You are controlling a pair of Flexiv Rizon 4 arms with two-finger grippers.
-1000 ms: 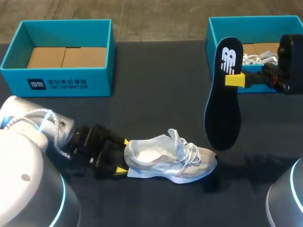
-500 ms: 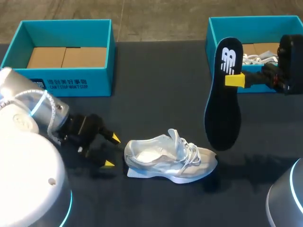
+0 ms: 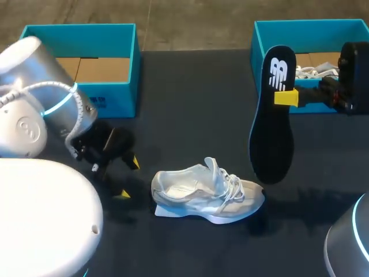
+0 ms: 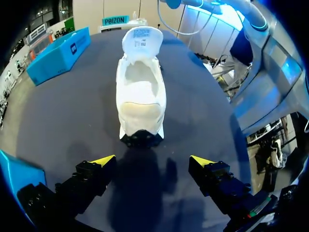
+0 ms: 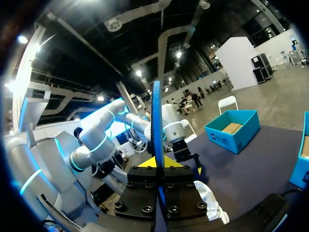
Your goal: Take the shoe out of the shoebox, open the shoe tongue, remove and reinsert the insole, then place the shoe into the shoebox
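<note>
Two teal shoeboxes stand at the far corners of the table (image 3: 190, 98). The left shoebox (image 3: 118, 98) shows only a bare cardboard floor, so I judge it the shoe's home for the last step. Near it, my left gripper (image 3: 128, 179) hangs low over the cloth with its fingers spread wide and nothing between them. From the left wrist view the gripper (image 4: 153, 162) lines up straight behind the heel of the shoe (image 4: 141, 96), close but apart from it. That is a sensible spot for steadying the heel when the insole goes back in. The shoe (image 3: 204, 193) sits upright on its sole mid-table, heel toward my left arm and toe toward the right. Its tongue is lifted and its mouth gapes, and the pale footbed is bare, so the opening is ready to receive. Right of it, the dark insole (image 3: 272, 121) hangs on end above the table and clear of the shoe. My right gripper (image 3: 286, 97) pinches it near its upper end, so the long lower part is free to lead into the shoe. The right wrist view sees the insole (image 5: 156, 125) edge-on between the pressed yellow tips. Behind it, the right shoebox (image 3: 311, 23) holds something white with laces, probably a second shoe. By my judgement, removal is done and reinsertion comes next.
</note>
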